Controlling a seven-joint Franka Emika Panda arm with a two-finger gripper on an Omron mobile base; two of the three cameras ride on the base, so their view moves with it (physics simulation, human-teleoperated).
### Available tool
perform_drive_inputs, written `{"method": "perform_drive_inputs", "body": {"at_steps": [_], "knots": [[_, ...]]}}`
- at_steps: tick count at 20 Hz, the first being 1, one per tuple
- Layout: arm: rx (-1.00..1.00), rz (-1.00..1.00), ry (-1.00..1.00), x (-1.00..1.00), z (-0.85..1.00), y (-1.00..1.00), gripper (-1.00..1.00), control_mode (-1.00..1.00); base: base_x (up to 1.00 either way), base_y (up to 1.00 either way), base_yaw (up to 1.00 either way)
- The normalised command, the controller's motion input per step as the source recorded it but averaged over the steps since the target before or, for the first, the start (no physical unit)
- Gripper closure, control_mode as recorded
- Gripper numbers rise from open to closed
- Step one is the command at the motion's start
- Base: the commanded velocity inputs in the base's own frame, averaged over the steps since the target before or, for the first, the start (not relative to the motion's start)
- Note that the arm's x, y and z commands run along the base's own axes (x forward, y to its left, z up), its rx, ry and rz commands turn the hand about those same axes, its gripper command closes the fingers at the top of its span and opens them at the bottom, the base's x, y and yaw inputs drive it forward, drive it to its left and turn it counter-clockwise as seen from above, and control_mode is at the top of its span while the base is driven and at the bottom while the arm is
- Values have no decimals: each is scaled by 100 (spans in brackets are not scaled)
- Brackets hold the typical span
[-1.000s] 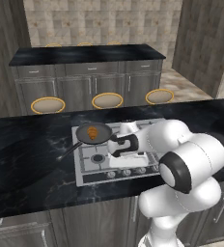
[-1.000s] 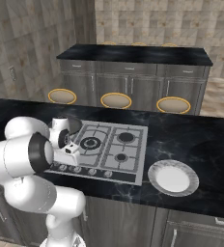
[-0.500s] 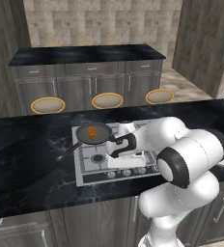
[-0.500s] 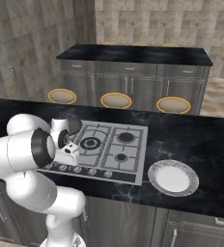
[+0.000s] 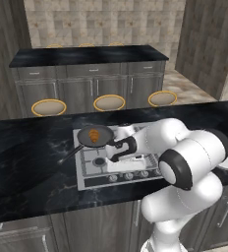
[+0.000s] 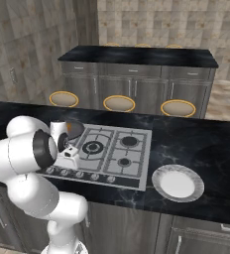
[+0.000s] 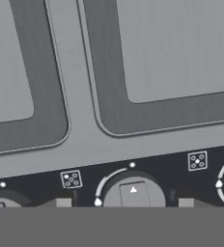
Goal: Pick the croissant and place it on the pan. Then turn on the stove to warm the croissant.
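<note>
Black marble counter (image 5: 27, 162) in front, three round tan stools (image 5: 109, 102) just behind it, dark-topped grey cabinet island (image 6: 137, 74) beyond them, beige tiled wall (image 5: 101, 22) behind the island

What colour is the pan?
Dark grey-black; the pan shows best in the left base view, croissant inside.

Right base view: we find the pan (image 6: 75, 130) mostly hidden behind the arm, handle unseen. Hand view: centre knob (image 7: 133, 192) cut at its lower half; neighbouring knobs clipped by both side edges. Pincer tips barely show, so we cannot judge the jaw gap.
</note>
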Motion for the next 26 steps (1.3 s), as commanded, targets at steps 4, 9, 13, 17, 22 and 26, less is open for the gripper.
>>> {"method": "perform_drive_inputs", "body": {"at_steps": [4,9,13,17,22,26], "knots": [[-2,-3,0,0,-49,0,100,-100,0,0,0],[0,-1,-6,0,-79,-18,100,-100,0,0,0],[1,-1,-7,0,-94,-24,100,-100,0,0,0],[0,-1,-17,-15,-100,-16,100,-100,0,0,0],[0,0,-39,-71,-100,-1,100,-100,0,0,0],[-5,0,-55,-100,-100,0,100,-100,0,0,0]]}}
